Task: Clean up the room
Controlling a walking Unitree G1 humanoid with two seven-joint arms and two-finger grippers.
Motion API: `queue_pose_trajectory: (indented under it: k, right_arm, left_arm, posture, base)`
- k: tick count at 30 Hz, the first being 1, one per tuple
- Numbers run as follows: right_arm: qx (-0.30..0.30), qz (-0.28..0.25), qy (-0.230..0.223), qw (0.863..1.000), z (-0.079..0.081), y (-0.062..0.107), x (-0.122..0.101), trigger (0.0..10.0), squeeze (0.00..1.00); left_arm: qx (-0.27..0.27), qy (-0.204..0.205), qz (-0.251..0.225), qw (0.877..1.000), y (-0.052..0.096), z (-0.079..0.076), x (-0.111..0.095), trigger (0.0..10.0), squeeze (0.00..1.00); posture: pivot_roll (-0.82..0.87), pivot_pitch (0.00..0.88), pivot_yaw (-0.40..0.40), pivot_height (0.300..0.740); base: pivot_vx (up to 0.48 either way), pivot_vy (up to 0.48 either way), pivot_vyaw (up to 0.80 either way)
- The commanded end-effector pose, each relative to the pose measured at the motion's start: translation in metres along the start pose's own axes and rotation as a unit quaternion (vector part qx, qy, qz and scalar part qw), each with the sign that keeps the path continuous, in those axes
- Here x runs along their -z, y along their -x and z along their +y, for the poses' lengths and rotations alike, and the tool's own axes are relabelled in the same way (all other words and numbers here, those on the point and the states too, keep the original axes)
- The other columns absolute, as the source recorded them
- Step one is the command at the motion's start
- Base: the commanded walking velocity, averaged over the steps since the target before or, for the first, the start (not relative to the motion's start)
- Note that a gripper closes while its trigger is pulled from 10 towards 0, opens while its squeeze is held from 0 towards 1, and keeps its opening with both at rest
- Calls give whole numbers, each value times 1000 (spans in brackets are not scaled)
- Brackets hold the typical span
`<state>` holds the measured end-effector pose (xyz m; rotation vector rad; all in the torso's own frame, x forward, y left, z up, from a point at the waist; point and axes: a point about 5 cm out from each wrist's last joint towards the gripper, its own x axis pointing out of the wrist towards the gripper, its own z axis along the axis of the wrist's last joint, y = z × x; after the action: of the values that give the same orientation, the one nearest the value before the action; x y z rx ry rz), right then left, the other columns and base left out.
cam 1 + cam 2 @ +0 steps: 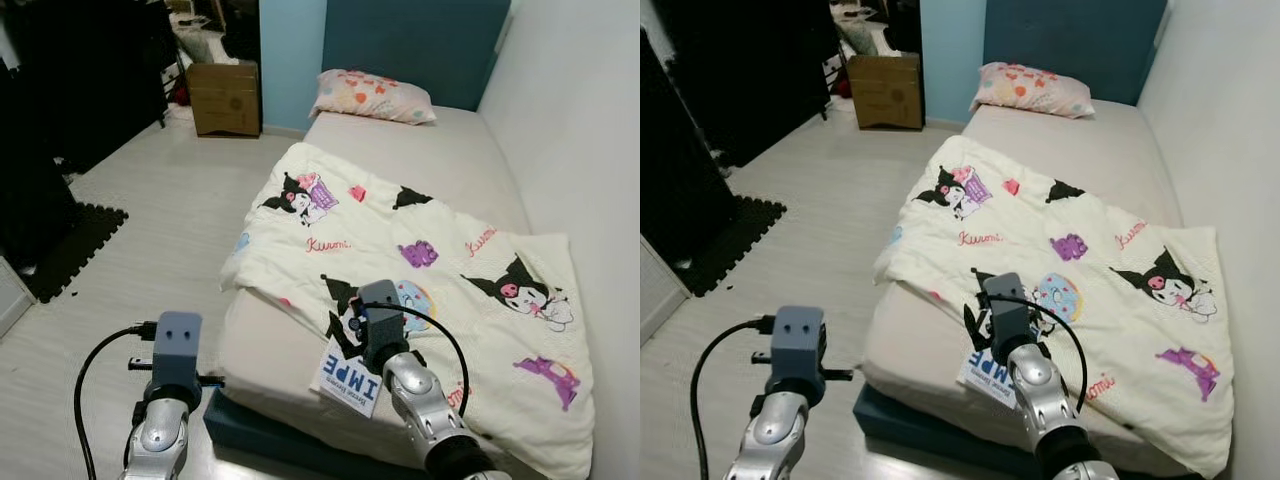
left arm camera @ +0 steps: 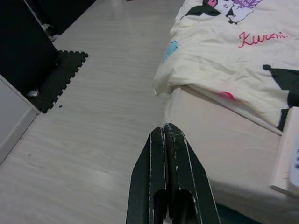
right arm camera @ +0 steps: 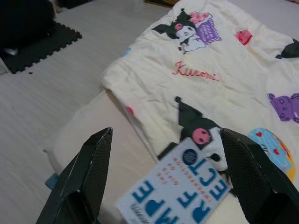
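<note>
A white book with blue letters lies flat near the foot edge of the bed, partly on the cream Kuromi blanket. My right gripper hovers just over the book, open, its fingers spread wide to either side and holding nothing. In the left eye view the book shows just under the right wrist. My left gripper is shut and empty, held above the pale floor beside the bed's foot corner.
A patterned pillow lies at the head of the bed against a blue headboard. A cardboard box stands at the far wall. A black foam mat and dark furniture line the left. A white wall runs along the bed's right side.
</note>
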<state>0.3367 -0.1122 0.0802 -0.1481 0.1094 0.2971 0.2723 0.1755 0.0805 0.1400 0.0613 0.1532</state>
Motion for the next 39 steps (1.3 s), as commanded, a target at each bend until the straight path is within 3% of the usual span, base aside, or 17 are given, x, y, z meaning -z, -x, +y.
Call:
queue_pose_trajectory:
  k: [1, 6, 9, 11, 19, 29, 39]
  right_arm:
    - [4, 11, 0, 1000, -3, 3, 7, 10000, 0]
    - [2, 11, 1, 1000, -3, 3, 7, 10000, 0]
    - [1, 10, 1, 1000, -3, 3, 7, 10000, 0]
    - [1, 10, 1, 1000, -3, 4, 7, 10000, 0]
    - [0, 9, 1, 1000, -2, 3, 6, 10000, 0]
    - [2, 11, -3, 1000, -1, 4, 8, 10000, 0]
    - [3, 14, -10, 1000, -1, 1, 6, 10000, 0]
  left_arm:
    - [5, -4, 5, 1000, 3, -3, 4, 10000, 0]
    - [3, 0, 5, 1000, 4, -3, 4, 10000, 0]
    - [-5, 41, 13, 999, 3, 0, 5, 10000, 0]
    - [-5, 44, 12, 999, 3, 1, 5, 10000, 0]
    - [-4, 35, 3, 999, 4, 3, 4, 10000, 0]
    - [-19, -6, -3, 1000, 2, 9, 3, 10000, 0]
    - [-18, -9, 12, 1000, 0, 9, 6, 10000, 0]
  posture:
    - [-65, 123, -42, 740]
    - [-65, 121, -44, 740]
    - [-66, 117, -44, 740]
    - [-65, 116, -44, 740]
    - [-64, 116, -43, 740]
    - [-60, 128, -41, 740]
    - [-59, 135, -41, 740]
  base:
    - [0, -480, 0]
    - [0, -480, 0]
    - [0, 159, 0]
    - [0, 476, 0]
    - [0, 477, 0]
    - [0, 0, 0]
    - [0, 0, 0]
